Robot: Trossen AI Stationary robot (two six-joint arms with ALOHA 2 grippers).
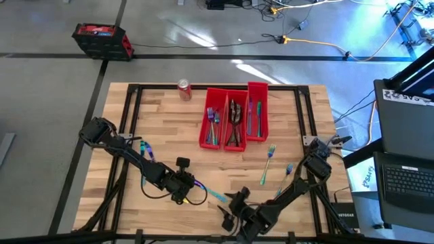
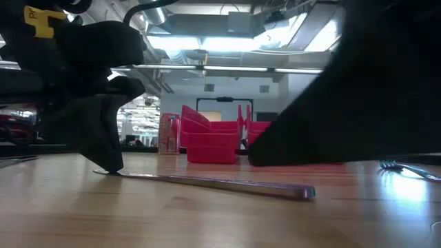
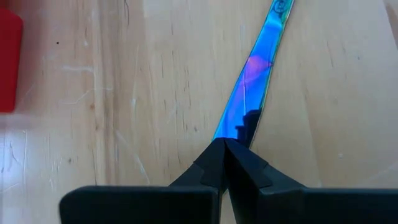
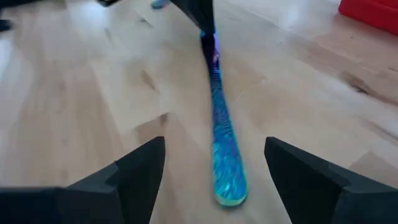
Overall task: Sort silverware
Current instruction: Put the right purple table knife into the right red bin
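The wooden desk (image 1: 163, 129) carries three red bins (image 1: 232, 116) set side by side toward its far edge, and each bin holds silverware: teal forks (image 1: 213, 122) in the left one, dark spoons (image 1: 234, 120) in the middle one, slim blue-purple pieces in the right one (image 1: 254, 112). A red can (image 1: 184, 89) stands just left of the bins. The left arm reaches from the desk's left side toward the near middle, where the left gripper (image 1: 194, 183) is down at the surface with its fingers (image 3: 214, 163) pressed together on one end of an iridescent knife (image 1: 215, 195); the low view shows that end pinched at the desk while the rest of the knife (image 2: 227, 183) runs out along the wood. The right arm comes in from the right, and the right gripper (image 1: 229, 203) sits low at the knife's other end with its fingers (image 4: 140, 171) spread wide, one on each side of the blue handle (image 4: 225, 163) and clear of it. Two forks lie loose on the bare wood right of the bins, one (image 1: 267, 163) longer and near the middle, the other (image 1: 287, 173) just beside the right arm.
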